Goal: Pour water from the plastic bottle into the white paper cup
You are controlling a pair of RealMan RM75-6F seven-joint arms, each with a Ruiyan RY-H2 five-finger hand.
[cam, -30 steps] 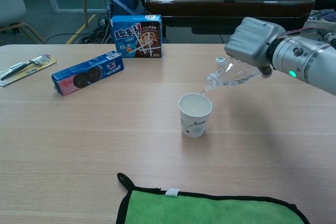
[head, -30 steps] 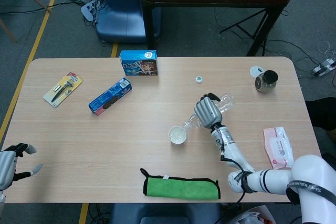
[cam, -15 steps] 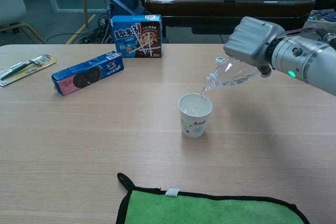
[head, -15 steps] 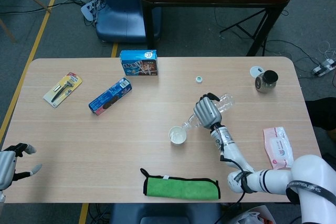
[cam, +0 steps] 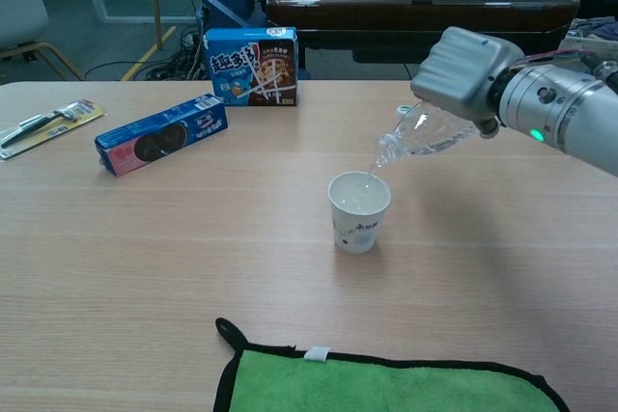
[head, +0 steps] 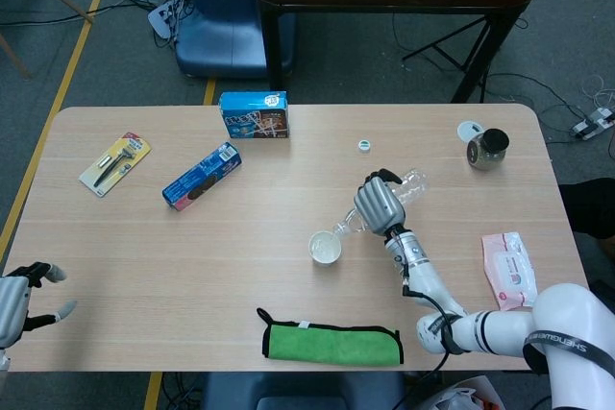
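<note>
My right hand (cam: 466, 72) has its fingers wrapped around the plastic bottle (cam: 421, 133), tilted mouth-down just above the rim of the white paper cup (cam: 359, 211) standing mid-table (cam: 174, 238). My left hand (head: 17, 300) hovers above the near table edge, fingers spread, holding nothing.

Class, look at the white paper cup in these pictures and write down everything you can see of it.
The white paper cup stands upright on the wooden table, near its middle, behind the green cloth. It is a small tapered cup, wider at its rolled rim, with a small printed mark on its side. It is open-topped and appears to hold water. Nothing grips it; only the table touches it. The plastic bottle, held tilted by the right hand, has its mouth just above the rim, with a thin stream falling in.
</note>
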